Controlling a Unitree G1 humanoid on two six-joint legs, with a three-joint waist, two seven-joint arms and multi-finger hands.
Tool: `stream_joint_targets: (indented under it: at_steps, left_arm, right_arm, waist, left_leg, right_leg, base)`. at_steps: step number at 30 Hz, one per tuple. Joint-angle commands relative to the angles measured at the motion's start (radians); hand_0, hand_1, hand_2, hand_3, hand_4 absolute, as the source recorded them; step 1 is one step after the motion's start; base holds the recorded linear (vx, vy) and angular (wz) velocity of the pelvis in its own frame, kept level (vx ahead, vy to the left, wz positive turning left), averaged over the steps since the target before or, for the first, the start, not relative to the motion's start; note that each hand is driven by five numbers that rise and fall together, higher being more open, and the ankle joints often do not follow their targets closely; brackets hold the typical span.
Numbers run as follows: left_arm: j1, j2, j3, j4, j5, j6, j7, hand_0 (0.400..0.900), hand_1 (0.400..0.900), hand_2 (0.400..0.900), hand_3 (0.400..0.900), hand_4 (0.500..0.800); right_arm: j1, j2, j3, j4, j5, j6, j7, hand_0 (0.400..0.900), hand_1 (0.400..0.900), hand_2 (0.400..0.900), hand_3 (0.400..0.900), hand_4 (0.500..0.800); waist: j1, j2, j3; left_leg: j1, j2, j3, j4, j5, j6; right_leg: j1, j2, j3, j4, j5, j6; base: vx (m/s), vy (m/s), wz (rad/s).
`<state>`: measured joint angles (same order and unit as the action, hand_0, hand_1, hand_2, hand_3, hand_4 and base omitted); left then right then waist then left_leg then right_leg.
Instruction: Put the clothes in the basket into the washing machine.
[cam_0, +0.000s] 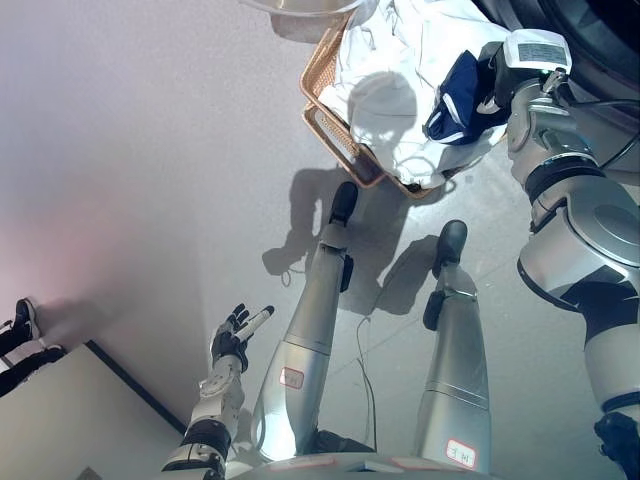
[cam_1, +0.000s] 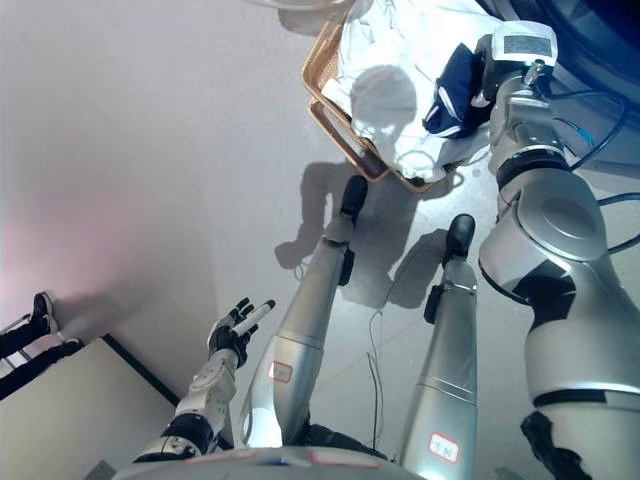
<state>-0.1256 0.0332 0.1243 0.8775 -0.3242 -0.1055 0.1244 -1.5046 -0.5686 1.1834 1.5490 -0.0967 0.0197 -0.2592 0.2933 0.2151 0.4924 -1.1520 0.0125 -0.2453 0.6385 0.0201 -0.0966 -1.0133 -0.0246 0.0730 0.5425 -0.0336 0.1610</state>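
Note:
A woven tan basket (cam_0: 322, 120) stands on the floor at the top centre, filled with white clothes (cam_0: 390, 90). A navy garment (cam_0: 455, 100) lies bunched on the white clothes at the basket's right side. My right hand (cam_0: 495, 82) reaches in from the right and its dark fingers are curled into the navy garment; a white wrist box hides part of the hand. My left hand (cam_0: 238, 332) hangs low at the lower left with straight fingers, open and empty. A dark curved part of the washing machine (cam_0: 590, 25) shows at the top right corner.
A pale rounded object (cam_0: 300, 6) sits at the top edge beside the basket. A person's dark shoes (cam_0: 20, 325) show at the left edge. A pale flat board with a dark edge (cam_0: 70, 420) fills the lower left corner.

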Motion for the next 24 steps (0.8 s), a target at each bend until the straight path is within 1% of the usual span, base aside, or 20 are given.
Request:
stream_joint_targets:
  at_steps: [1,4,8,9,10,11,14,16,17,18,20,23,24]
  left_arm:
    - [0.029,0.015,0.018,0.071,-0.023,-0.011,0.048,0.9,0.9,0.9,0.9,0.8]
    - [0.023,0.018,0.025,0.092,-0.019,-0.014,0.055,0.9,0.9,0.9,0.9,0.8]
    - [0.021,0.017,0.031,0.093,-0.018,-0.014,0.061,0.9,0.9,0.9,0.9,0.8]
    - [0.021,0.017,0.034,0.095,-0.018,-0.015,0.061,0.9,0.9,0.9,0.9,0.8]
    - [0.025,0.015,0.035,0.1,-0.017,-0.017,0.059,0.9,0.9,0.9,0.9,0.8]
    - [0.017,0.015,0.047,0.108,-0.015,-0.014,0.056,0.9,0.9,0.9,0.9,0.8]
    - [0.024,0.024,0.066,0.122,-0.005,-0.009,0.038,0.9,0.9,0.9,0.9,0.8]
    - [0.026,0.029,0.076,0.133,-0.002,-0.004,0.028,0.9,0.9,0.9,0.9,0.8]
    - [0.032,0.035,0.077,0.143,0.005,0.002,0.02,0.9,0.9,0.9,0.9,0.8]
    - [0.034,0.04,0.084,0.151,0.007,0.006,0.017,0.9,0.9,0.9,0.9,0.8]
    - [0.04,0.051,0.089,0.163,0.007,0.008,0.014,0.9,0.9,0.9,0.9,0.8]
    - [0.04,0.061,0.089,0.187,0.014,0.009,0.007,0.9,0.9,0.9,0.9,0.8]
    - [0.041,0.063,0.095,0.19,0.014,0.011,0.003,0.9,0.9,0.9,0.9,0.8]
  right_arm:
    - [-0.157,-0.061,0.056,-0.008,0.05,-0.004,-0.038,0.4,0.4,0.4,0.4,0.5]
    - [-0.162,-0.045,0.03,-0.021,0.082,-0.008,-0.043,0.4,0.4,0.4,0.4,0.5]
    - [-0.134,-0.043,-0.088,-0.051,0.188,-0.02,-0.058,0.4,0.4,0.4,0.4,0.5]
    - [-0.117,-0.043,-0.146,-0.067,0.229,-0.027,-0.067,0.4,0.4,0.4,0.4,0.5]
    - [-0.083,-0.045,-0.233,-0.08,0.296,-0.034,-0.072,0.4,0.4,0.4,0.4,0.5]
    - [-0.079,-0.037,-0.276,-0.082,0.323,-0.031,-0.078,0.4,0.4,0.4,0.4,0.5]
    - [0.022,-0.029,-0.506,-0.118,0.461,-0.053,-0.092,0.4,0.4,0.4,0.4,0.5]
    - [0.111,0.001,-0.682,-0.166,0.56,-0.077,-0.102,0.4,0.4,0.4,0.4,0.5]
    - [0.158,0.009,-0.743,-0.17,0.586,-0.083,-0.097,0.4,0.4,0.4,0.4,0.5]
    - [0.169,0.02,-0.767,-0.171,0.588,-0.086,-0.096,0.4,0.4,0.4,0.4,0.5]
    - [0.235,0.05,-0.871,-0.193,0.624,-0.095,-0.086,0.4,0.4,0.4,0.4,0.5]
    - [0.348,0.097,-1.043,-0.226,0.712,-0.108,-0.071,0.4,0.4,0.4,0.4,0.5]
    - [0.389,0.127,-1.113,-0.256,0.755,-0.118,-0.068,0.4,0.4,0.4,0.4,0.5]
  waist:
    - [-0.03,0.135,0.028]
    - [-0.041,0.118,0.028]
    - [-0.057,0.098,0.028]
    - [-0.06,0.093,0.028]
    - [-0.063,0.086,0.028]
    - [-0.064,0.086,0.028]
    - [-0.071,0.075,0.028]
    - [-0.079,0.066,0.028]
    - [-0.081,0.065,0.028]
    - [-0.085,0.068,0.028]
    - [-0.096,0.058,0.028]
    - [-0.107,0.049,0.028]
    - [-0.111,0.046,0.028]
  left_leg:
    - [0.038,-0.017,0.058,-0.054,0.091,-0.006]
    - [0.086,-0.007,0.062,-0.1,0.09,-0.009]
    - [0.168,0.008,0.082,-0.168,0.082,-0.004]
    - [0.195,0.012,0.086,-0.188,0.081,-0.003]
    - [0.237,0.018,0.092,-0.216,0.082,-0.001]
    - [0.256,0.025,0.093,-0.237,0.09,-0.002]
    - [0.359,0.036,0.101,-0.295,0.093,-0.004]
    - [0.423,0.043,0.107,-0.329,0.096,-0.004]
    - [0.461,0.047,0.115,-0.352,0.098,-0.001]
    - [0.478,0.051,0.122,-0.365,0.1,0.004]
    - [0.546,0.052,0.132,-0.403,0.093,0.007]
    - [0.635,0.054,0.149,-0.458,0.1,0.016]
    - [0.665,0.047,0.155,-0.477,0.099,0.022]
  right_leg:
    - [0.103,0.027,0.019,0.156,0.161,0.009]
    - [0.154,0.013,0.02,0.106,0.164,0.0]
    - [0.244,-0.009,0.009,0.045,0.158,-0.014]
    - [0.271,-0.015,0.004,0.024,0.156,-0.017]
    - [0.315,-0.022,-0.001,-0.004,0.152,-0.023]
    - [0.329,-0.019,-0.005,-0.023,0.156,-0.024]
    - [0.428,-0.027,-0.018,-0.088,0.147,-0.029]
    - [0.494,-0.033,-0.026,-0.135,0.142,-0.035]
    - [0.532,-0.032,-0.032,-0.162,0.139,-0.04]
    - [0.547,-0.028,-0.038,-0.178,0.138,-0.043]
    - [0.616,-0.031,-0.043,-0.229,0.128,-0.054]
    - [0.711,-0.03,-0.056,-0.313,0.125,-0.071]
    - [0.749,-0.028,-0.059,-0.347,0.119,-0.078]
  base:
    - [0.01,-0.02,-0.08]
    - [0.02,-0.055,0.01]
    - [0.01,-0.061,0.03]
    - [0.02,-0.075,-0.03]
    - [0.01,-0.075,-0.05]
    - [0.01,-0.078,-0.03]
    - [0.03,-0.078,0.0]
    - [0.06,-0.054,-0.09]
    - [0.06,-0.038,-0.13]
    - [0.07,-0.043,-0.1]
    - [0.07,-0.059,-0.04]
    - [0.06,-0.057,-0.1]
    - [0.03,-0.034,-0.11]
